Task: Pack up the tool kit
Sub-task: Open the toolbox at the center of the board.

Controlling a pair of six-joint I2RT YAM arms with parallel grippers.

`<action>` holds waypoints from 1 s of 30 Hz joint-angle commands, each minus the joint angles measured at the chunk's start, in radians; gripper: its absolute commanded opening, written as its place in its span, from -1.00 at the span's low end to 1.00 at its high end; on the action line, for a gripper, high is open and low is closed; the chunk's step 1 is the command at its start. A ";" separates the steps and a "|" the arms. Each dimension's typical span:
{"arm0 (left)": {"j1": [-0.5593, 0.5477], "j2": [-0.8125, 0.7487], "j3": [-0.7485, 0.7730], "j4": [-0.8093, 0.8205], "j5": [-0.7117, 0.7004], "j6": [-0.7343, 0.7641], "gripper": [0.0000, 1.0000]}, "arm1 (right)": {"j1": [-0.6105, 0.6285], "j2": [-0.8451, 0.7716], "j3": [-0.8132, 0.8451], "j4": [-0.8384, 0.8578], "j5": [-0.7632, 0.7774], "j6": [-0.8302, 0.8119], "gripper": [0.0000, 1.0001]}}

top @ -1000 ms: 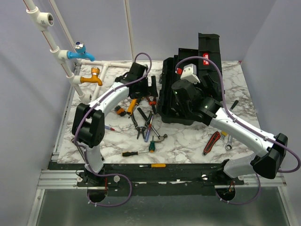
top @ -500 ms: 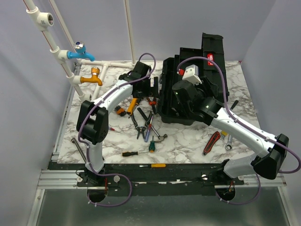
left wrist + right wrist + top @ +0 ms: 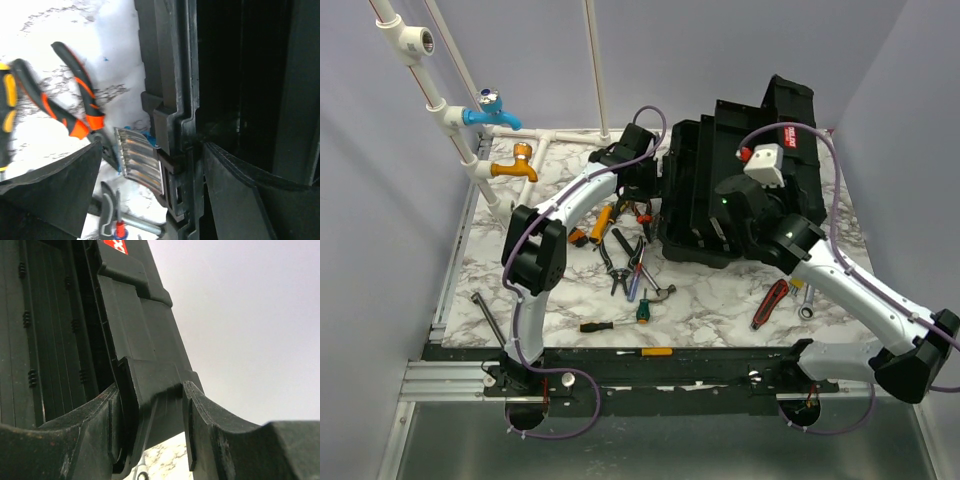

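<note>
The black toolbox [image 3: 685,205] stands open at the table's back middle. Its lid [image 3: 792,125] is tilted up and back, and my right gripper [image 3: 770,150] is shut on the lid's edge. In the right wrist view both pads of that gripper [image 3: 150,425] press a black tab of the lid [image 3: 145,380]. My left gripper [image 3: 650,185] is open at the box's left wall. In the left wrist view it [image 3: 150,195] straddles the wall [image 3: 172,125] and a clear latch [image 3: 140,157], with one finger inside the box. Loose hand tools [image 3: 625,265] lie left of the box.
Orange-handled pliers [image 3: 75,110] lie beside the left gripper. Screwdrivers [image 3: 597,326] and a hammer [image 3: 660,293] sit in front of the box. A red-black utility knife and a wrench [image 3: 807,303] lie right. Blue [image 3: 490,115] and orange [image 3: 515,168] taps stand back left.
My right gripper has closed on the lid and swung it to the right. My left arm has moved right, up to the box's left wall.
</note>
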 commanded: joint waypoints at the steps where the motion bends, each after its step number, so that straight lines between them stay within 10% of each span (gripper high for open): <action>1: -0.021 0.048 0.055 0.000 0.058 -0.019 0.56 | -0.083 -0.069 -0.069 -0.026 -0.156 0.276 -0.98; 13: -0.013 0.119 0.083 -0.003 0.102 -0.031 -0.95 | -0.256 -0.136 -0.141 0.147 -0.339 0.294 -0.99; 30: 0.024 0.086 -0.104 0.376 0.224 -0.330 -1.00 | -0.908 0.114 -0.135 0.427 -1.058 0.566 -0.96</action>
